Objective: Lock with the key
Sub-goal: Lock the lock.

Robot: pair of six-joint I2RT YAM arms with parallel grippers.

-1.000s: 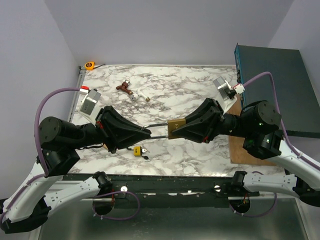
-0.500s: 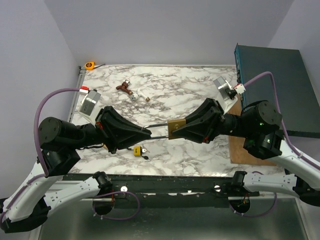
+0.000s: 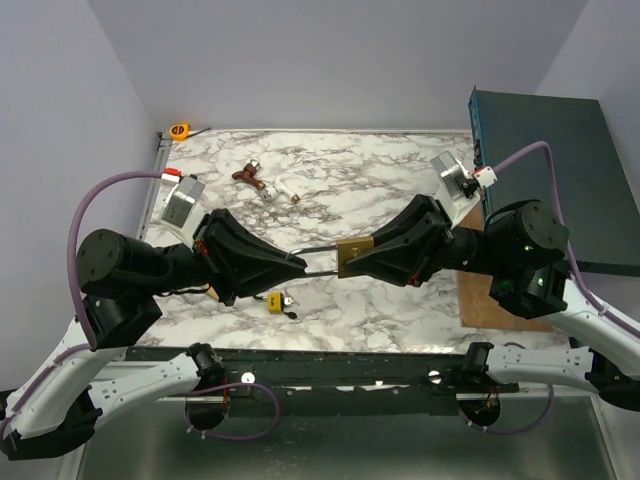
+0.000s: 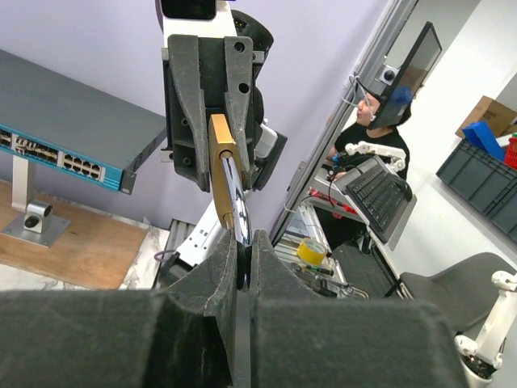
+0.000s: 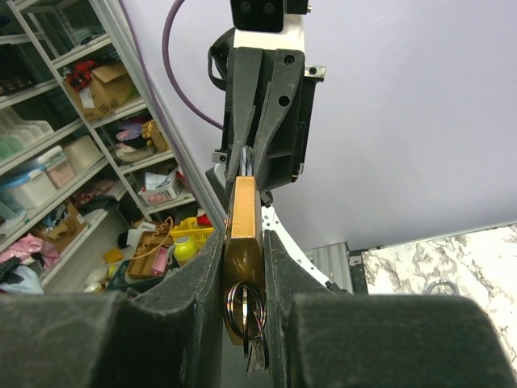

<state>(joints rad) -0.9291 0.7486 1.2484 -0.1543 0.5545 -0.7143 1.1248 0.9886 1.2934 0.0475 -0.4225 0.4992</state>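
Both arms have the brass padlock (image 3: 352,250) up in the air over the table (image 3: 400,190). The right gripper (image 5: 242,242) is clamped on its body, and the left gripper (image 4: 244,242) is pinched on what looks like the shackle (image 4: 237,206). My guess is that splitting the hold braces the lock for pushing it closed. The key ring (image 5: 242,319) dangles underneath.

table (image 3: 400,190): was white marble, grey veining
padlock (image 3: 352,250): was brass-gold
shackle (image 4: 234,192): was silver
key ring (image 5: 242,311): was silver too
left gripper (image 3: 299,266), right gripper (image 3: 343,262): were matte black
cable (image 3: 75,235): was lilac
small padlock (image 3: 273,301): was yellow
network switch (image 3: 540,170): was dark teal (front face brighter blue in left wrist view)
tape measure (image 3: 179,130): was orange
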